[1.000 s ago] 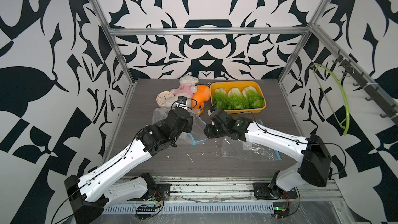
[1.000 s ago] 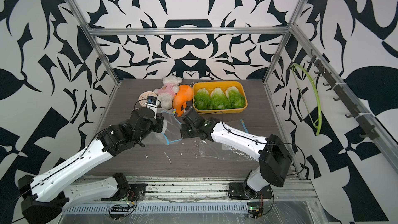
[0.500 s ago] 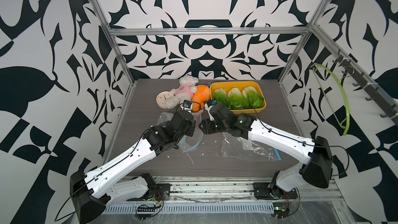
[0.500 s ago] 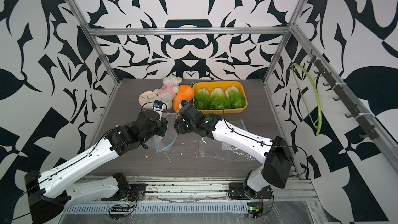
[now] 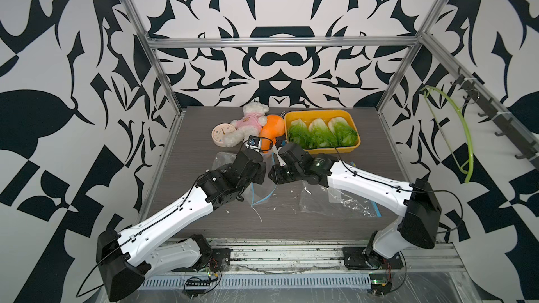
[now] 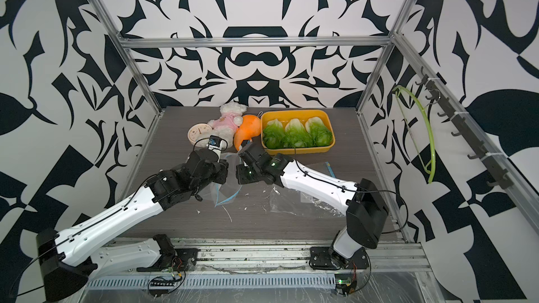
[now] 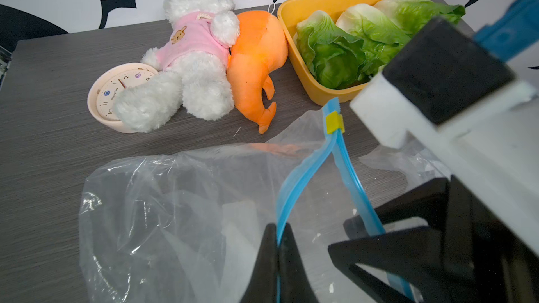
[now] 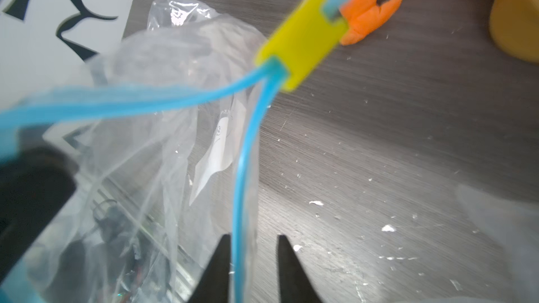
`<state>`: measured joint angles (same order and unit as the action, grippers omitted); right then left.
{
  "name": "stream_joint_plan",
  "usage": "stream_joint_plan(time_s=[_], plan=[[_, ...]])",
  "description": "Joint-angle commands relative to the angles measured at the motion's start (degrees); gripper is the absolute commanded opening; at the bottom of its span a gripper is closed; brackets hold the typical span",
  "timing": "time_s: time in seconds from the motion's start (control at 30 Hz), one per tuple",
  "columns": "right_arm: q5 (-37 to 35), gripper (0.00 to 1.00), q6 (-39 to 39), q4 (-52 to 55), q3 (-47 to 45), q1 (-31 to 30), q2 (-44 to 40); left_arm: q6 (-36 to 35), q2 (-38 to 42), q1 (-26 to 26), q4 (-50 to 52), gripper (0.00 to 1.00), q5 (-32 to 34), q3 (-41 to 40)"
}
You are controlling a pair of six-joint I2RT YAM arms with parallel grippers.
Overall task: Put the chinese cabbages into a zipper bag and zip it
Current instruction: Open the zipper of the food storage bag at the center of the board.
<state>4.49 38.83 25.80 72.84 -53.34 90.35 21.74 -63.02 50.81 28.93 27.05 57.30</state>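
left hand (image 7: pixel 278 230) clamped on blue zip strip (image 7: pixel 303 174) of zipper bag (image 7: pixel 160 199); right hand (image 8: pixel 253 240) slightly parted, strip between its fingers, unpinched

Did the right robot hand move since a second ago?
Yes. The right gripper slid leftward, away from the yellow tray, toward the zipper bag held by the left gripper.
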Motion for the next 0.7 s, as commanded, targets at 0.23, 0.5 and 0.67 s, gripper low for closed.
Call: stream_joint_plan(time_s=[0.23, 0.5, 0.67], plan=[[1.7, 0.01, 1.9, -6.7, -1.0, 0.0, -2.2, 8.9, 0.6, 0.1, 3.5, 0.14, -0.1, 0.7], [2.1, 0.0, 3.1, -9.0, -1.8, 0.0, -2.4, 16.5, 2.2, 0.7, 5.1, 0.55, -5.5, 0.3], [1.2, 0.0, 4.4, -9.9, -2.8, 0.0, -3.0, 20.4, 3.9, 2.0, 5.2, 0.6, -7.0, -1.9]])
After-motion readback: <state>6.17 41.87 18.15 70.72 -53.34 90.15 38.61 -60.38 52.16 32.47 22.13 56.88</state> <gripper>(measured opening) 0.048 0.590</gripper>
